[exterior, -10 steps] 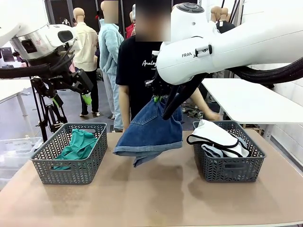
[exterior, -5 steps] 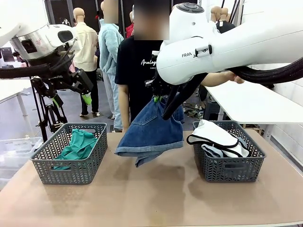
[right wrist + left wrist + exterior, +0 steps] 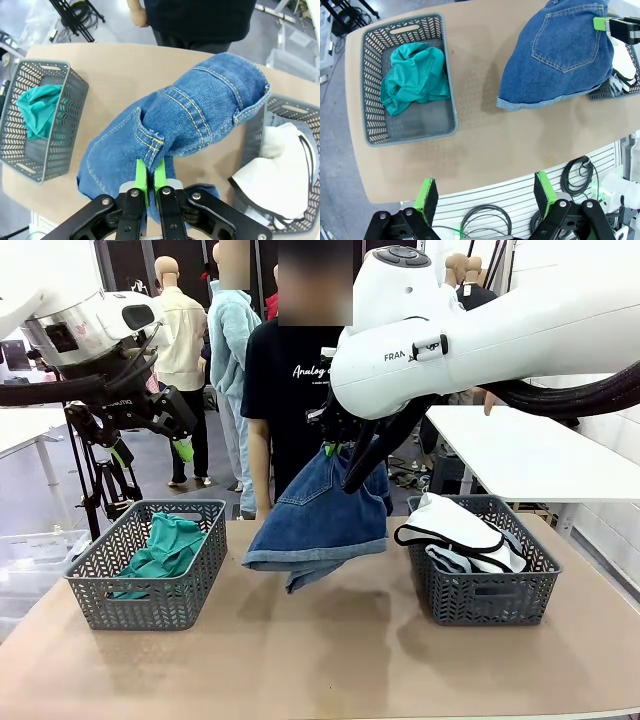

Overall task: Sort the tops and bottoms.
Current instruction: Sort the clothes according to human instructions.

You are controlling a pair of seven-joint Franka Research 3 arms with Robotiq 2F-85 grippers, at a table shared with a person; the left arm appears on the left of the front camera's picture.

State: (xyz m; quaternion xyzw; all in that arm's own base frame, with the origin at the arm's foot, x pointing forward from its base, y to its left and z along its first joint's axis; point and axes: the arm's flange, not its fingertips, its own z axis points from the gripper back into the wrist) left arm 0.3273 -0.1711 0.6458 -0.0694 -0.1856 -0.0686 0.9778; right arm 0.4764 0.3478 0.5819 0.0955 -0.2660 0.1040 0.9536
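We see right gripper [image 3: 150,182] pinching denim shorts [image 3: 318,515] by waist edge, green fingers [image 3: 141,181] pressed together on fold. Shorts hang above table [image 3: 330,650], between the two baskets, lowest hem close to tabletop. Left gripper [image 3: 485,195] high over table's left side, fingers spread wide, holding nothing. Teal top [image 3: 165,545] lies in left basket [image 3: 150,595]. White shorts [image 3: 455,530] and grey-blue denim [image 3: 450,558] lie in right basket [image 3: 485,595]. Person in black shirt [image 3: 290,390] stands at far side.

left end effector [image 3: 485,192] raised, fingers spread, right end effector [image 3: 150,181] pinched closed
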